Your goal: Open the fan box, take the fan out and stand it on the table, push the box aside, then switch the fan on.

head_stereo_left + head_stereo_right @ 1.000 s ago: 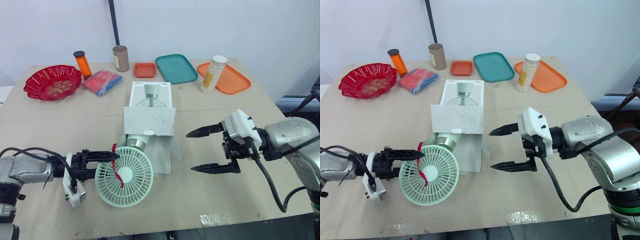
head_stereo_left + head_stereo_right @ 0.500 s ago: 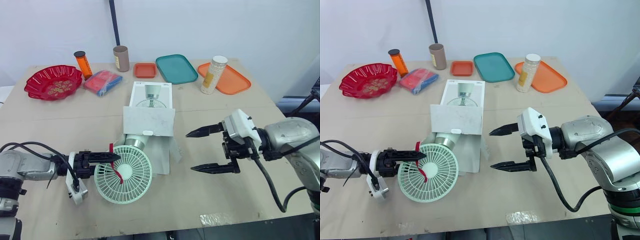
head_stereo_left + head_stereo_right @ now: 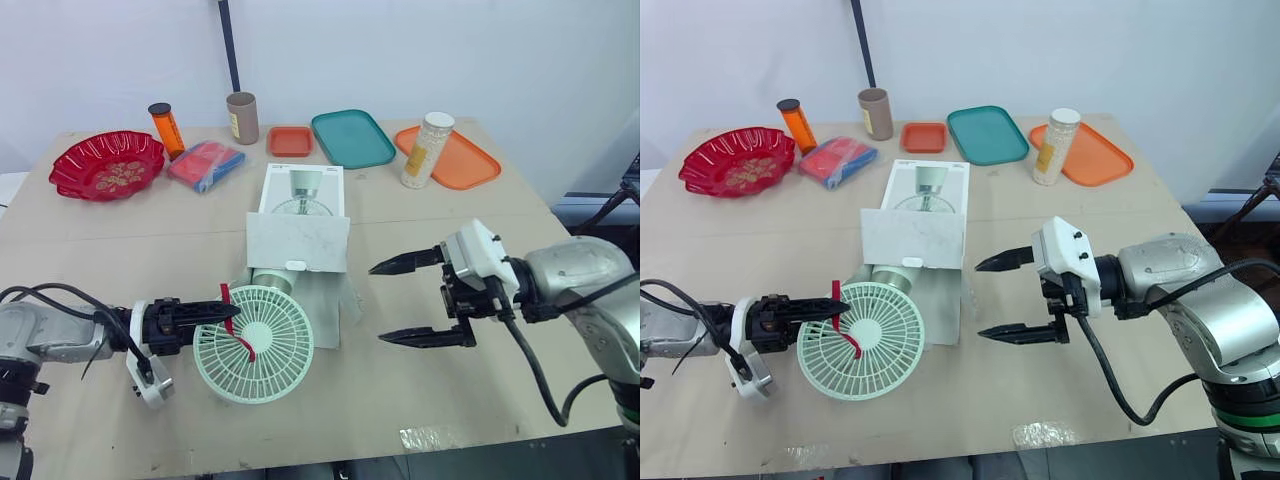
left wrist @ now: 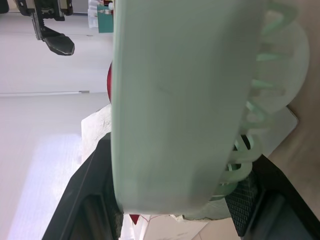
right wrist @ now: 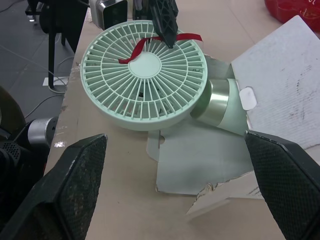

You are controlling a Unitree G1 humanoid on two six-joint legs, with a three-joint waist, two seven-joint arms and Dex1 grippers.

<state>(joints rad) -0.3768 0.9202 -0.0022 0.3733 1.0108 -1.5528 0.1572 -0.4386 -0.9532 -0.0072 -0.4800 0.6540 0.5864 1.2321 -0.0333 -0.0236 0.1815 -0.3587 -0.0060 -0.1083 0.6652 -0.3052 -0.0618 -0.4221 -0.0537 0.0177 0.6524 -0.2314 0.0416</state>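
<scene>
Green fan, rim clamped by left gripper. White box: fan picture on top, print too small to read. Right gripper spread wide.

The left pincer lies level, clamped on the fan rim. The right pincer points toward it, fingers spread wide.

This looks like a robot test room. A scuffed beige board table stands before a plain white backdrop. Unrelated props line its far edge: a red patterned bowl, a teal plastic tray and an orange plastic tray.
</scene>
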